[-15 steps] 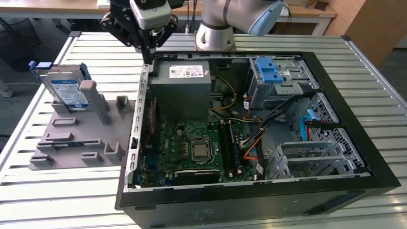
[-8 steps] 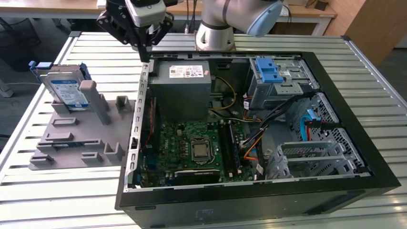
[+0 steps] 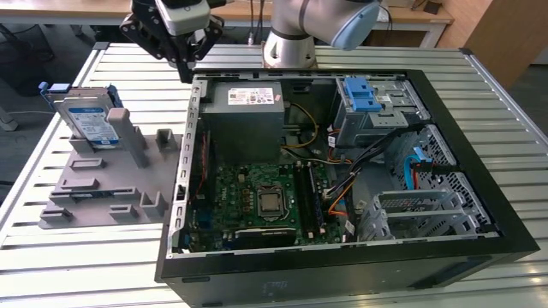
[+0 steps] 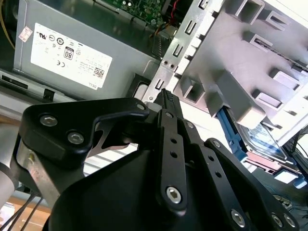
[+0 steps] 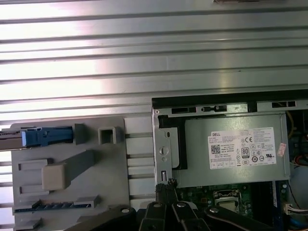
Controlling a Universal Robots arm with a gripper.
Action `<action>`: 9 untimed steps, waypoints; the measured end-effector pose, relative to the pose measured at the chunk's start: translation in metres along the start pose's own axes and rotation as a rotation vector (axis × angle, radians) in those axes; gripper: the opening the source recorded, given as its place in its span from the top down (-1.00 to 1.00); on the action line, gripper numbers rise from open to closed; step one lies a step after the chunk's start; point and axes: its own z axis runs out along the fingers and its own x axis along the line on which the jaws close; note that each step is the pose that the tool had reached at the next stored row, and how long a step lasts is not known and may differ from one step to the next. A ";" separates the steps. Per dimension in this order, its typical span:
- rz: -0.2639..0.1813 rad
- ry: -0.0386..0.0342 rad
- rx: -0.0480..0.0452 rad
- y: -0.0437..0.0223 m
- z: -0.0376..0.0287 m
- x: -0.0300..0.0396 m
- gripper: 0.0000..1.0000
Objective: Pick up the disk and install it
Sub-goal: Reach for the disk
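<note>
Silver-grey disk (image 3: 90,122): stood on edge in its blue carrier, held in a slot of the grey fixture (image 3: 94,186), at the exterior view's left of the computer case (image 3: 342,269).
Gripper (image 3: 186,76): seen over the case's edge beside the power supply (image 3: 246,109), well apart from the disk.
Fingers (image 4: 169,130): apparently pressed together with nothing clasped, though the tips are dimly seen.

Exterior view high, wrist views close, sharing power supply (image 5: 202,163)
</note>
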 end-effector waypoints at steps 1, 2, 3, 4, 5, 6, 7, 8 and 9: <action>0.000 0.0000 0.0000 0.0000 0.0000 0.0016 0.79; 0.000 0.0000 0.0000 0.0000 -0.0001 0.0032 0.79; 0.000 0.0000 0.0000 -0.0001 -0.0001 0.0049 0.79; 0.000 0.0000 0.0001 -0.0001 -0.0001 0.0067 0.79; 0.000 0.0001 0.0000 -0.0002 -0.0002 0.0085 0.79; 0.000 0.0000 0.0000 -0.0003 -0.0002 0.0099 0.79; 0.000 0.0000 0.0000 -0.0004 -0.0002 0.0111 0.79; 0.000 0.0000 -0.0001 -0.0004 -0.0002 0.0114 0.79; 0.000 0.0000 0.0000 -0.0004 -0.0002 0.0114 0.79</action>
